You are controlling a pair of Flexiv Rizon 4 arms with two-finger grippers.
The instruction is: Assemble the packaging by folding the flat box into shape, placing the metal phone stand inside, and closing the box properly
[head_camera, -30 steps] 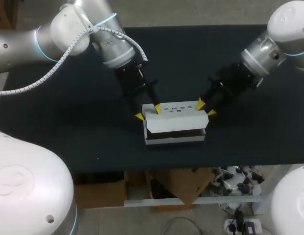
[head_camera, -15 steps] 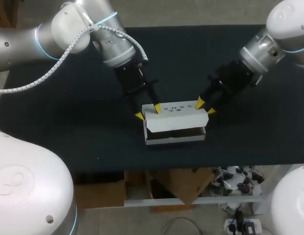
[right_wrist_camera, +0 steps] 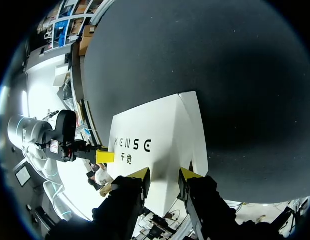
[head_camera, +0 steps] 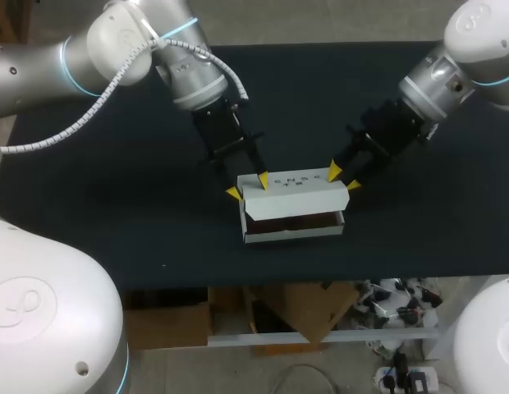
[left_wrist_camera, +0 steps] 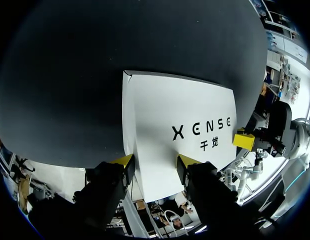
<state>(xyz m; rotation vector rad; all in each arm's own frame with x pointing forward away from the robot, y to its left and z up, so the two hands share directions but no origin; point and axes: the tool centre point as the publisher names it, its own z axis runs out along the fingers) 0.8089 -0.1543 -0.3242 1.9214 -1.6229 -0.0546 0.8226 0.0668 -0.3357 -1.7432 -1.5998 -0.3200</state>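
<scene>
The left gripper (head_camera: 248, 187) stood at one short end of the white box (head_camera: 292, 232), its fingers apart and straddling that end's corner of the lid (head_camera: 297, 192). One yellow tip sat just outside the end, against the narrow side panel, and the other rested on the lid's printed top; no squeeze from two sides could be made out. From that gripper the box's long axis ran across to the right gripper (head_camera: 344, 179), so the whole lid lay between the two, each arm about equally near its own end. The lid was not shut. Its free long edge was raised on the robot's side of both sets of tips, and the dark gap under it showed the box's inside, too dim to say whether the metal phone stand lay there. The right gripper mirrored the left at the other short end, fingers parted a little less widely, one tip on the lid's top and the other beside the folded end panel. Closing would likely call for both ends to be pressed down evenly, since a push at one end alone could skew the lid or slide the light box. The box sat flat on the dark table (head_camera: 115, 213), whose matte surface ran on well beyond both grippers, which looked like room enough for the arms to work.
</scene>
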